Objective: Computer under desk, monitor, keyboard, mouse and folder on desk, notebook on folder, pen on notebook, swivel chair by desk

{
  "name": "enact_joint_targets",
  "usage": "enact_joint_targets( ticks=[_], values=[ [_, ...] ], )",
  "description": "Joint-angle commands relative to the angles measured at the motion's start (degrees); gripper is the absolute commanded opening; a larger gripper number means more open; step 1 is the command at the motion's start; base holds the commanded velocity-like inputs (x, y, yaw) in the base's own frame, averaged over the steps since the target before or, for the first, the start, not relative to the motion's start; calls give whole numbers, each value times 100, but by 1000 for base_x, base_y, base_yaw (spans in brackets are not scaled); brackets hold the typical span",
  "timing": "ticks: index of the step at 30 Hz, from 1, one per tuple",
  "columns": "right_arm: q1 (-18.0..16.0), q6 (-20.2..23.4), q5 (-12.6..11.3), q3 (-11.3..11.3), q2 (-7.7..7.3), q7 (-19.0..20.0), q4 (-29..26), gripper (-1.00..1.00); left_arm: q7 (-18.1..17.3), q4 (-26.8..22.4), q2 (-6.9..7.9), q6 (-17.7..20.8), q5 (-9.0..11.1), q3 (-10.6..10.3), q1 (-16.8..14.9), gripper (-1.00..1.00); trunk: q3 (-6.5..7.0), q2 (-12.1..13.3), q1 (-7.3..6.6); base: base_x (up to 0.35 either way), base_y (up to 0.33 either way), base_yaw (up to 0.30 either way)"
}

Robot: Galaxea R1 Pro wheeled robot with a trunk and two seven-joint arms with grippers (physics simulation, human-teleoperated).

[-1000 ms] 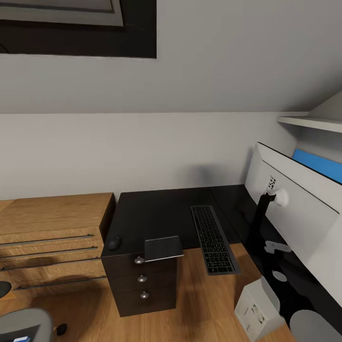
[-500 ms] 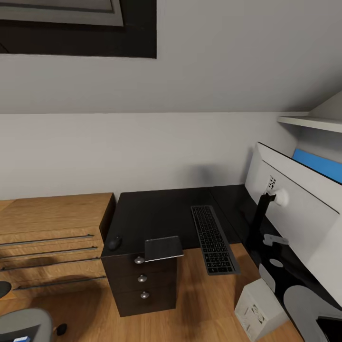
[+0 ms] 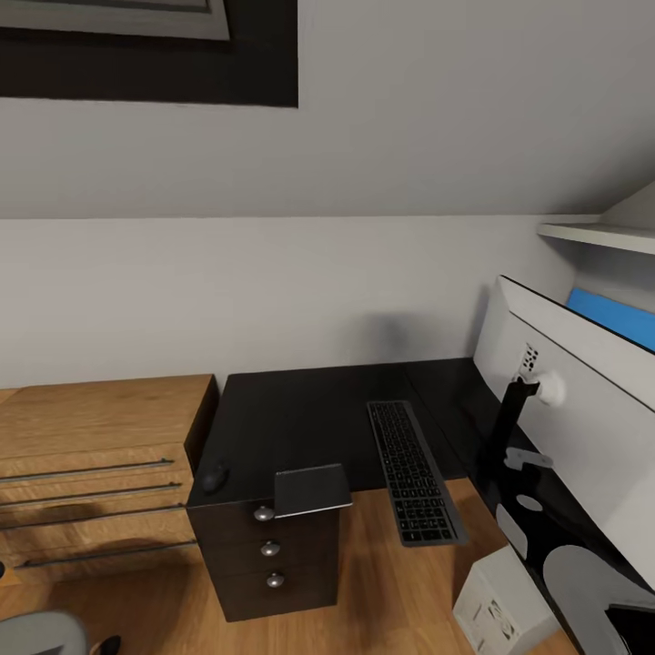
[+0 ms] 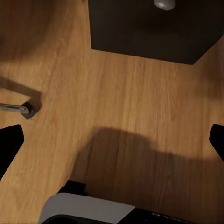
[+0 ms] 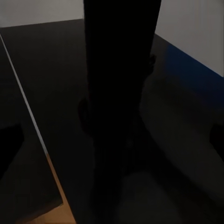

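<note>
Here the desk (image 3: 300, 409) bears keyboard (image 3: 414, 471), mouse (image 3: 216, 477), notebook (image 3: 312, 490); wooden floor (image 4: 140, 102) below; both claws spread.

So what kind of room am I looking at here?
Most likely a home office corner in an attic room: a glossy black desk carries a dark-keyed keyboard and a wide white-backed monitor, under a grey sloped wall with a dark-framed skylight.

We see light wooden floor (image 4: 140, 93) with a broad shadow. The black drawer unit (image 4: 149, 32), bearing three round metal knobs (image 4: 164, 3), stands on it. Well apart from the unit: a castor (image 4: 28, 109) on a chrome leg. Left gripper fingertips (image 4: 9, 144) spread wide.
</note>
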Motion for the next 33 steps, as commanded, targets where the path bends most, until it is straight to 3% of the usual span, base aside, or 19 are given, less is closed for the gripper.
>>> enact_joint_targets(
  ticks=[1, 33],
  values=[
    [-4, -35, -61, 7, -1, 9, 4, 100, -5, -8, -4, -25, 20, 11, 2, 100, -5, -3, 1, 45, 0, 0],
    [-4, -148, -93, -5, -56, 9, 13, 100, -5, -8, -4, -107, 20, 24, 2, 100, -5, -3, 1, 69, -33, 0]
  ],
)
